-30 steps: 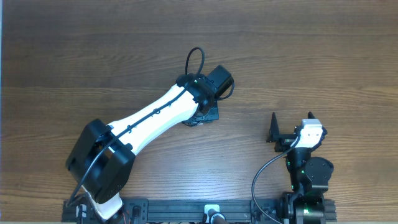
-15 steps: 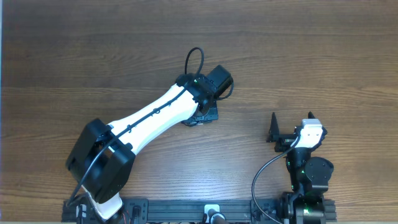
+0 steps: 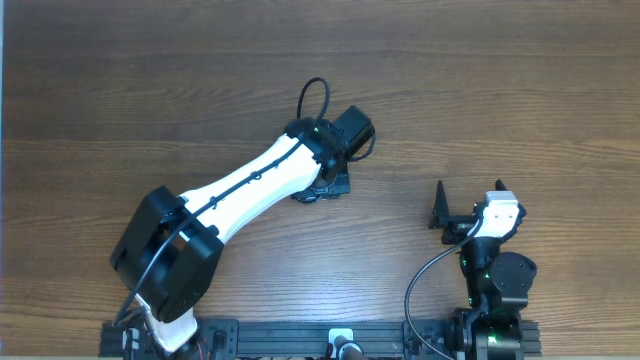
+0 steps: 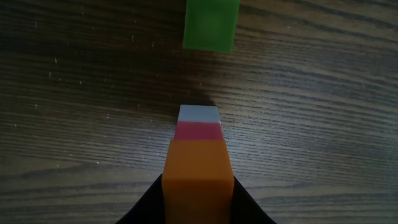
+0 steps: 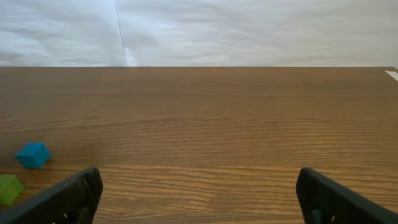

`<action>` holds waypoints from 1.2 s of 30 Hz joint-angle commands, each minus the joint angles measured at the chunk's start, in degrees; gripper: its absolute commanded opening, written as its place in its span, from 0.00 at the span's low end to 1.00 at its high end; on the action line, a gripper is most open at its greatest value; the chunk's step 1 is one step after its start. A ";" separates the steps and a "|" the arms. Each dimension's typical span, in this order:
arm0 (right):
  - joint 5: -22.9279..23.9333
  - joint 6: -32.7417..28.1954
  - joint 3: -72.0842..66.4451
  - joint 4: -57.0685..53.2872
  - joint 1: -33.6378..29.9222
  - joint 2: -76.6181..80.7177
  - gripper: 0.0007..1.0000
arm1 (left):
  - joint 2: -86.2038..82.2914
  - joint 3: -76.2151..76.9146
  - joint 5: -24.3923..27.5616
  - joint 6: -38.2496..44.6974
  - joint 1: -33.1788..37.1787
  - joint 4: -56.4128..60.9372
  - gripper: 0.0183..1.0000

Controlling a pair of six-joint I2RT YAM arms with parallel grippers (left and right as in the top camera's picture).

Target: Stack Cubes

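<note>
Left gripper (image 4: 198, 202): fingers closed on the orange cube (image 4: 198, 180), one dark finger on each side face, cube square between them. Just past the orange cube, in line with it, sit a red cube (image 4: 198, 131) and then a pale cube (image 4: 199, 114). All three touch edge to edge in the left wrist view. Can't tell from that angle whether they're stacked tiers or whether the orange one is seated on the red. Farther out, well apart from that group, a green cube (image 4: 211, 23) sits alone on the wooden table (image 3: 500, 80). In the top view the left arm (image 3: 250, 185) runs diagonally up toward table centre with its wrist over the cubes, hiding them. Right gripper (image 5: 199, 193): fingers spread wide, nothing between them, parked above the table near its base at the right of the table. Beyond it, off to one side in the right wrist view, a green cube and then a blue cube (image 5: 32, 155) lie near each other without touching. The table's far edge meets a white backdrop (image 5: 249, 31).
</note>
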 commanded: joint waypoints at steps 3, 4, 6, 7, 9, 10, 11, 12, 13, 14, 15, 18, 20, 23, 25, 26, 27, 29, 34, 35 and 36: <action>-0.24 0.15 -0.35 -0.13 -0.26 -0.46 0.99 | 1.09 0.61 -0.04 0.81 0.50 -0.33 0.31; -0.24 0.15 -0.35 -0.13 -0.26 -0.46 0.99 | 1.20 0.61 -0.04 0.79 0.50 -0.31 0.35; -0.24 0.15 -0.35 -0.13 -0.26 -0.46 0.99 | 1.40 0.61 -0.02 0.79 0.50 -0.28 0.44; -0.24 0.15 -0.35 -0.13 -0.26 -0.46 0.99 | 1.46 0.61 -0.02 0.79 0.50 -0.31 0.48; -0.24 0.15 -0.35 -0.13 -0.26 -0.46 0.99 | 1.57 0.61 0.13 0.79 0.50 -0.26 0.52; -0.24 0.15 -0.35 -0.13 -0.26 -0.46 0.99 | 1.57 0.61 0.13 0.79 0.50 -0.26 0.55; -0.24 0.15 -0.35 -0.13 -0.26 -0.46 0.99 | 1.57 0.61 0.13 0.76 0.50 -0.26 0.58; -0.24 0.15 -0.35 -0.13 -0.26 -0.46 0.99 | 1.57 0.61 0.09 0.70 0.50 -0.24 0.62; -0.24 0.15 -0.35 -0.13 -0.26 -0.46 0.99 | 1.55 0.61 -0.37 0.02 0.61 -0.22 0.67; -0.24 0.15 -0.35 -0.13 -0.26 -0.46 0.99 | 1.38 0.61 -1.01 -1.07 0.79 -0.20 0.73; -0.24 0.15 -0.35 -0.13 -0.26 -0.46 0.99 | 0.98 0.61 -1.55 -1.75 1.20 0.09 0.81; -0.24 0.15 -0.35 -0.13 -0.26 -0.46 0.99 | -2.08 0.61 -2.05 -2.23 4.26 2.86 0.86; -0.24 0.15 -0.35 -0.13 -0.26 -0.46 0.99 | -5.01 0.61 -2.27 -2.23 7.43 4.70 0.89; -0.24 0.15 -0.35 -0.13 -0.26 -0.46 0.99 | -9.55 0.61 -3.54 -1.49 12.33 7.65 0.90; -0.24 0.15 -0.35 -0.13 -0.26 -0.46 0.99 | -12.85 0.61 -5.60 0.57 15.19 10.08 0.91; -0.24 0.15 -0.35 -0.13 -0.26 -0.46 0.99 | -14.43 0.61 -6.69 1.44 16.26 11.04 0.91; -0.24 0.15 -0.35 -0.13 -0.26 -0.46 0.99 | -16.44 0.61 -7.74 2.86 17.35 11.96 0.91; -0.24 0.15 -0.35 -0.13 -0.26 -0.46 0.99 | -20.50 0.59 -9.18 5.40 19.06 12.68 0.91; -0.24 0.15 -0.35 -0.13 -0.26 -0.46 0.99 | -31.95 -2.25 -10.29 11.23 22.14 12.76 0.90; -0.24 0.15 -0.35 -0.13 -0.26 -0.46 0.99 | -35.08 -3.93 -10.62 11.63 22.80 13.00 0.88; -0.24 0.15 -0.35 -0.13 -0.26 -0.46 0.99 | -37.94 -5.77 -10.58 12.50 23.30 13.64 0.87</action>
